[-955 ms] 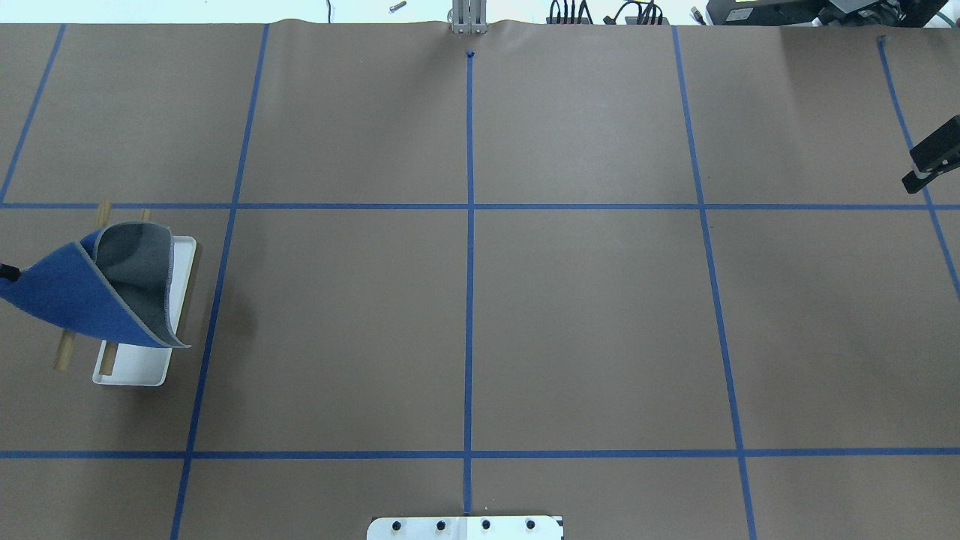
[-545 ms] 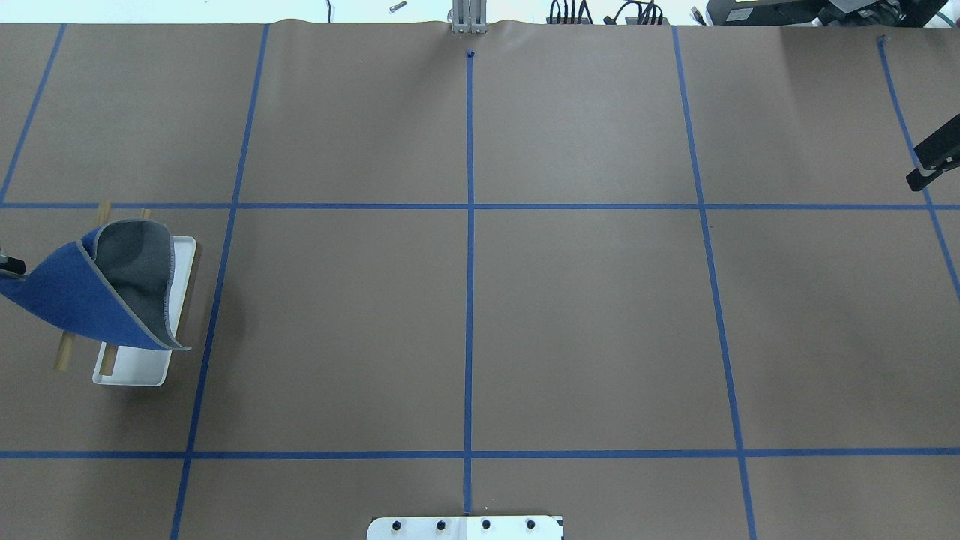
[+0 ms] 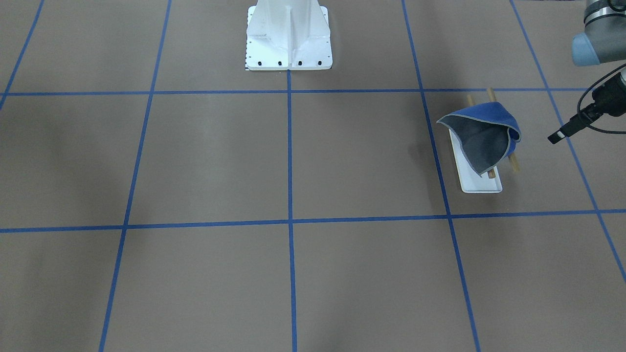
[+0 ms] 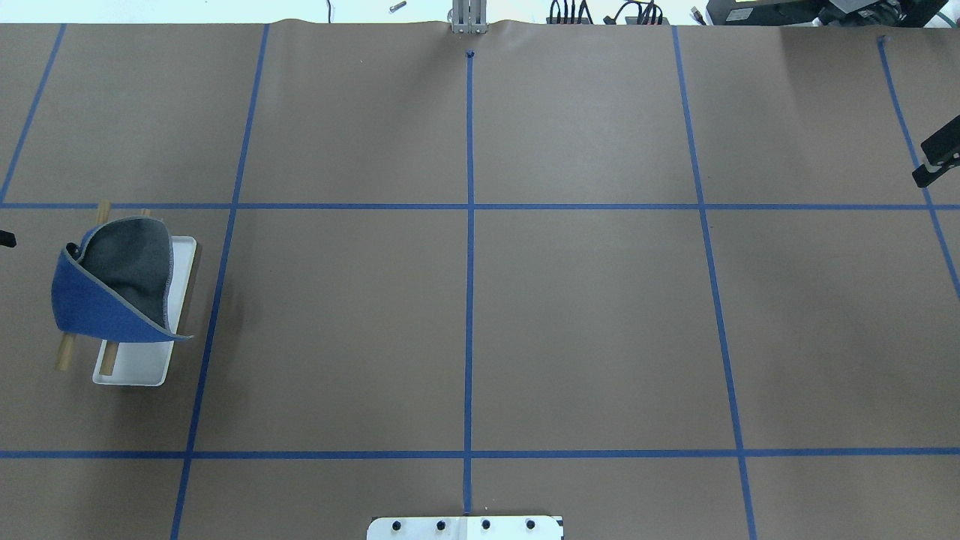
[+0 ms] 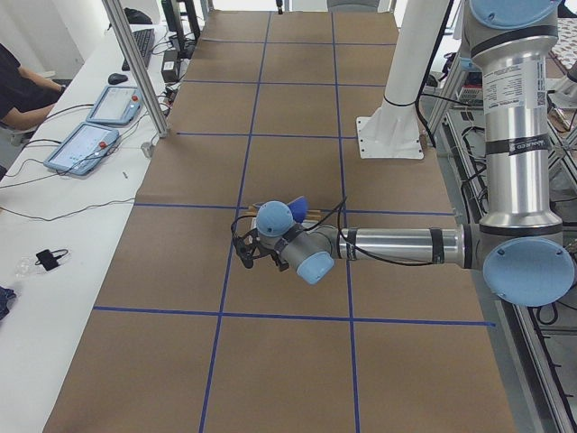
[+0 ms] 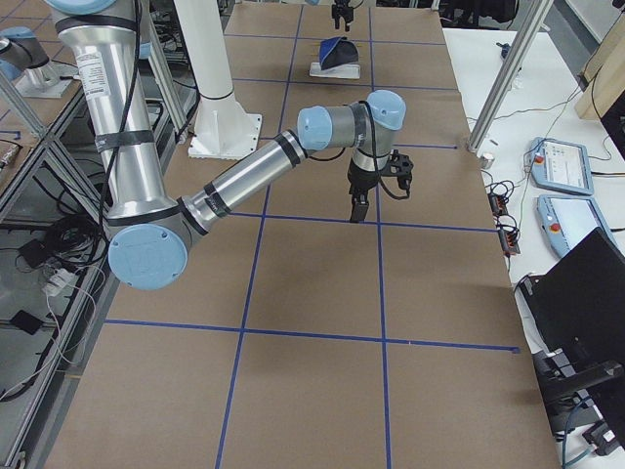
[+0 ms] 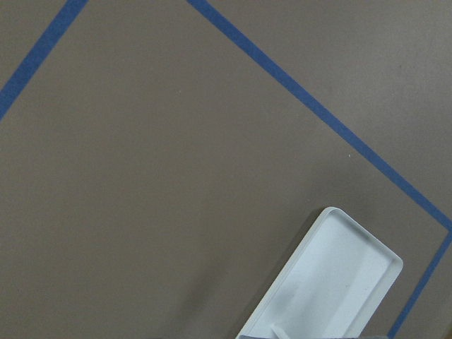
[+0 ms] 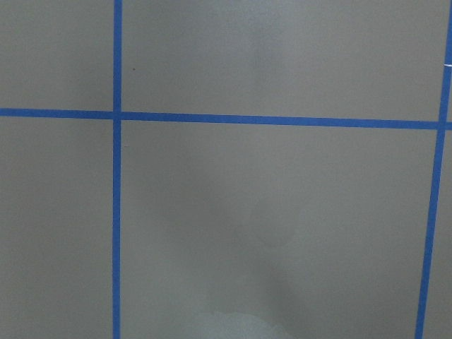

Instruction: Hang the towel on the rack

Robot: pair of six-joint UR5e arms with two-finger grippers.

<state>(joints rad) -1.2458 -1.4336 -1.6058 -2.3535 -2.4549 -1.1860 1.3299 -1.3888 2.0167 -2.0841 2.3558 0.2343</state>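
Observation:
The towel (image 4: 105, 300) hangs over the rack's two wooden rods (image 4: 66, 352), blue side outward and dark grey side folded up on top. It also shows in the front view (image 3: 481, 134). The rack's white tray base (image 4: 135, 364) stands at the table's left, and its corner shows in the left wrist view (image 7: 332, 282). My left gripper (image 4: 4, 239) is at the view's left edge, apart from the towel, open and empty. It shows in the front view too (image 3: 557, 136). My right gripper (image 4: 924, 177) hovers at the far right edge, is open and holds nothing.
The white bolted pedestal (image 3: 288, 34) stands at the robot's side of the table. Blue tape lines (image 4: 469, 300) divide the brown table cover into squares. Operator tablets (image 6: 562, 166) and cables lie on the white bench past the table's far edge.
The left gripper let go of the towel's blue corner and drew back left. The corner dropped and the towel settled on the rods. The right gripper drifted slightly right.

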